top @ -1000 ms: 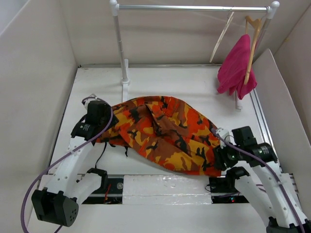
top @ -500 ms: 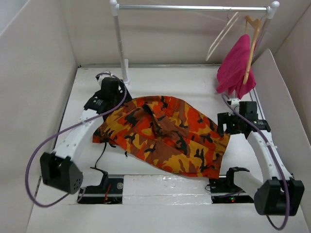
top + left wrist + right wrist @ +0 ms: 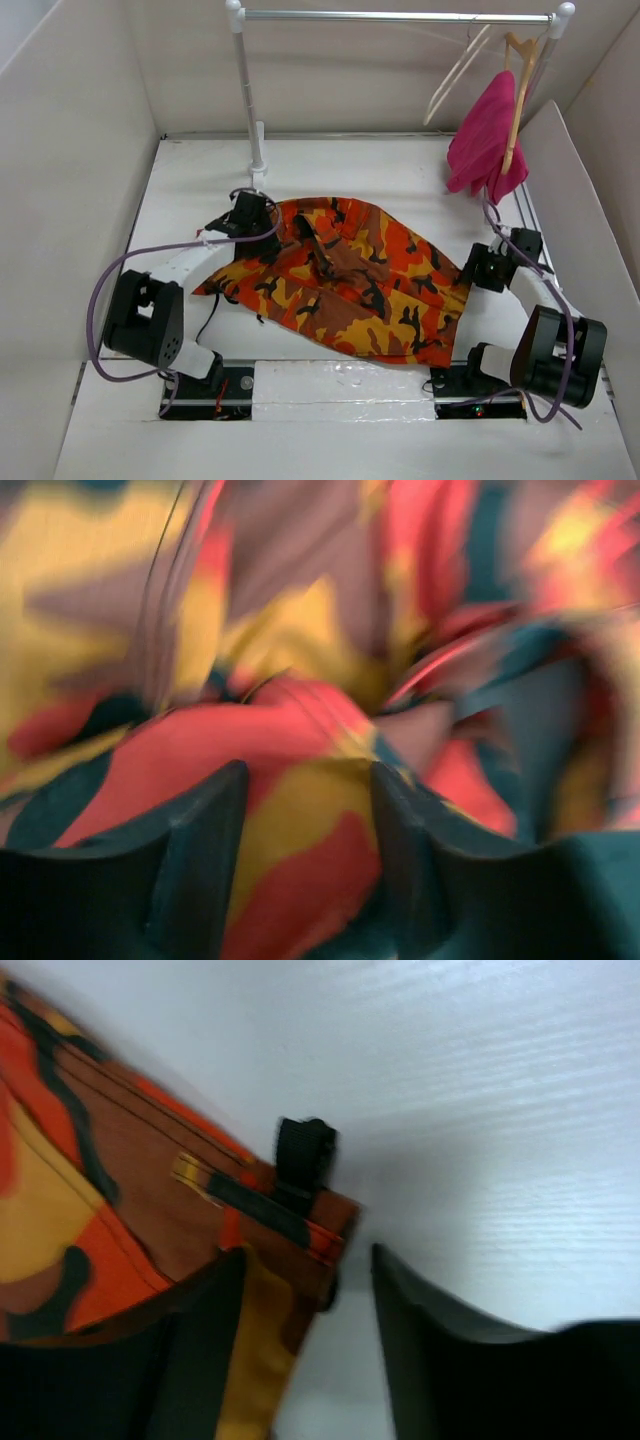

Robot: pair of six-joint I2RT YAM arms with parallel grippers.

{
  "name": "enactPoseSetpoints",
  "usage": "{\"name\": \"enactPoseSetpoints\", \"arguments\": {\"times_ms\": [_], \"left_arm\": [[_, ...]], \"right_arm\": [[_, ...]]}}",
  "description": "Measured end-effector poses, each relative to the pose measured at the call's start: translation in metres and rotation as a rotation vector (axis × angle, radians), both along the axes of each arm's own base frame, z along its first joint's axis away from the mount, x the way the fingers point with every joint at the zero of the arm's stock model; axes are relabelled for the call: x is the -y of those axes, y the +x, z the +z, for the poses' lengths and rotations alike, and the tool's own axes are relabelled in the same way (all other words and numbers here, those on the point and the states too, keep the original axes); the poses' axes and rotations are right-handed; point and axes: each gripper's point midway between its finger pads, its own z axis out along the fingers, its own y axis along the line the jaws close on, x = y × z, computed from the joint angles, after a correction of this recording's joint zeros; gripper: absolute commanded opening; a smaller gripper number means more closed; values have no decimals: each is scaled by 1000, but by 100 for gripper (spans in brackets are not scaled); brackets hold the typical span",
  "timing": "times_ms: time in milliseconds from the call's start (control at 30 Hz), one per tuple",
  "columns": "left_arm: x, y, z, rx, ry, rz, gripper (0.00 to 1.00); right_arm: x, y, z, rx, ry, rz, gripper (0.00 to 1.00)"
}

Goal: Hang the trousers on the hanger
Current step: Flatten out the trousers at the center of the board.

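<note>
The camouflage trousers lie spread on the white table. My left gripper is low over their upper left edge. In the left wrist view it is open, with the trousers' cloth between its fingers. My right gripper is at the trousers' right edge. In the right wrist view it is open, and the waistband corner with a black loop lies between its fingers. The cream hanger hangs on the rail at the back right.
A tan wooden hanger holding a magenta garment hangs to the right of the cream one. The rail's left post stands just behind my left gripper. Cardboard walls enclose the table on the left, back and right.
Both arms swung away from the near side and came down at the trousers' edges, the left at the upper left, the right at the right. The trousers settled flatter.
</note>
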Motion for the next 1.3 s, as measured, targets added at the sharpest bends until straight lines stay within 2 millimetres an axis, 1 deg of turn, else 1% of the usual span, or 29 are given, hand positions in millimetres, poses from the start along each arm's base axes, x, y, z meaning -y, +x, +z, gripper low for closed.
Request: {"name": "enactPoseSetpoints", "arguments": {"times_ms": [33, 67, 100, 133, 200, 267, 367, 400, 467, 500, 533, 567, 600, 633, 700, 767, 800, 833, 867, 900, 967, 1000, 1067, 1100, 1133, 1167, 1233, 1267, 1300], "left_arm": [[-4, -11, -9, -22, 1, 5, 29], [-8, -21, -17, -40, 2, 14, 26], [-11, -29, -21, -49, 2, 19, 23], [-14, -37, -23, -50, -3, 28, 19], [-18, -47, -19, -30, -16, 41, 17], [-18, -50, -7, 5, -42, 46, 15], [-9, -52, 10, 50, -105, 29, 16], [-5, -54, 14, 58, -123, 18, 18], [5, -61, 16, 57, -141, -16, 29], [9, -65, 16, 49, -144, -29, 37], [11, -68, 15, 42, -140, -40, 54], [12, -72, 13, 31, -132, -50, 62], [11, -74, 13, 23, -122, -50, 68], [7, -74, 14, 19, -108, -40, 75], [-2, -66, 24, 34, -86, -3, 77], [-16, -46, 43, 93, -85, 65, 78], [-25, -34, 53, 128, -91, 107, 78], [-36, -23, 62, 156, -109, 155, 78], [-36, -17, 66, 179, -123, 167, 77], [-63, -3, 68, 189, -125, 264, 77], [-89, 7, 62, 173, -152, 360, 77], [-102, 9, 54, 155, -160, 403, 77], [-121, 4, 32, 105, -177, 470, 77], [-126, -2, 20, 73, -189, 489, 77], [-128, -8, 9, 38, -201, 499, 73], [-128, -14, -2, 2, -211, 502, 69], [-120, -22, -17, -59, -212, 469, 60], [-113, -23, -21, -74, -206, 437, 58], [-103, -24, -22, -80, -192, 387, 58]], "right_arm": [[-2, 4, 2, 32, 21, -5, 40], [-6, 7, 2, 69, 59, -18, 26], [-9, 7, -1, 91, 100, -34, 7], [-10, 5, -5, 106, 142, -61, 1], [-6, 2, -4, 131, 201, -126, 0], [2, 4, 6, 161, 192, -160, 0], [25, 20, 39, 198, 107, -185, 0], [36, 30, 53, 223, 76, -194, 0], [62, 50, 78, 274, 22, -235, 0], [77, 57, 86, 287, -5, -266, 0], [91, 61, 90, 287, -35, -301, 7], [104, 64, 93, 275, -60, -331, 26], [114, 68, 95, 264, -80, -352, 64], [124, 73, 97, 252, -101, -368, 71], [137, 86, 104, 231, -131, -351, 79], [134, 102, 115, 252, -148, -295, 76], [126, 106, 118, 272, -149, -263, 74], [112, 106, 119, 291, -141, -222, 73], [92, 100, 116, 300, -121, -174, 67], [73, 92, 113, 304, -104, -132, 59], [27, 68, 101, 307, -70, -24, 47], [4, 55, 95, 303, -52, 37, 24], [-43, 30, 87, 319, -15, 181, 5], [-66, 17, 86, 331, 8, 255, 4], [-87, 5, 85, 345, 31, 329, 4], [-103, -6, 84, 356, 45, 389, 9], [-133, -28, 85, 381, 85, 515, 24], [-145, -38, 86, 390, 101, 563, 33], [-155, -46, 87, 396, 119, 609, 45]]}}
